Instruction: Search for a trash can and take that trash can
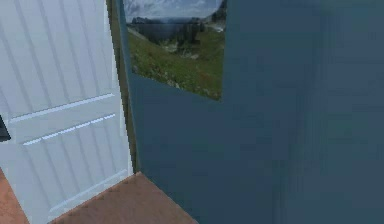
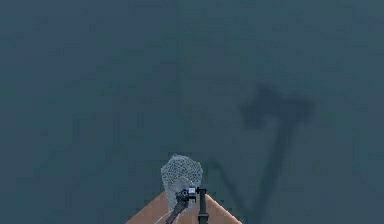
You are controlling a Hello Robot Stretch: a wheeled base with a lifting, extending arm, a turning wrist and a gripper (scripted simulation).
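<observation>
Forward: white door (image 1: pixel 60 110) at left, landscape picture (image 1: pixel 175 45) on blue wall (image 1: pixel 280 140) close ahead | Arm side: grey mesh trash can (image 2: pixel 181 172) low against the wall, tool (image 2: pixel 187 197) at it; I can't tell whether it grips | I'd lift slowly and check the can rises before backing off.

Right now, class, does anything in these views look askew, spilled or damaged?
Nothing stands out. The white door and the landscape picture look intact and straight. A grey mesh can shows at the gripper; I cannot tell whether it is held.
</observation>
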